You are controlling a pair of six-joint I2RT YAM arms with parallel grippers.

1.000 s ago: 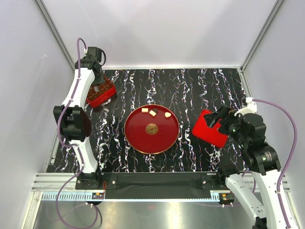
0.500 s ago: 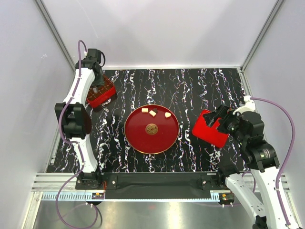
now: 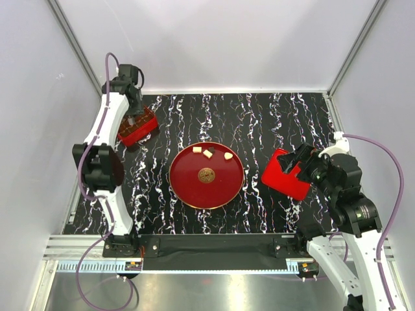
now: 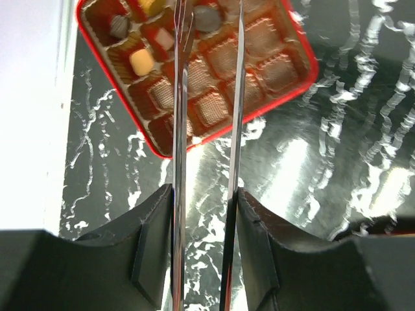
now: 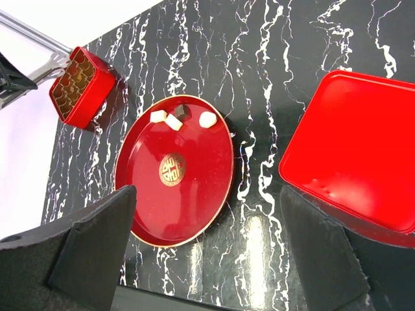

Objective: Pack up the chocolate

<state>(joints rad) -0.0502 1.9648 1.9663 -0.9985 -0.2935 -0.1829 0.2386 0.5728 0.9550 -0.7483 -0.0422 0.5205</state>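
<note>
Drop-off: the left hand (image 3: 132, 118), fingers apart, hangs over the chocolate box (image 4: 266, 35) at the counter's far-left corner — a dark piece (image 4: 206, 18) lies in its cell. Next, four chocolates (image 3: 208, 153) on the mid-counter red plate (image 3: 188, 188) want a gentle pinch.

We find plate (image 3: 194, 189) central on table (image 3: 272, 123), four chocolate pieces (image 3: 208, 153) on its far half, compartment box (image 4: 272, 65) far left holding further chocolates (image 4: 141, 61), lid (image 3: 285, 176) right of plate, apart from it.
</note>
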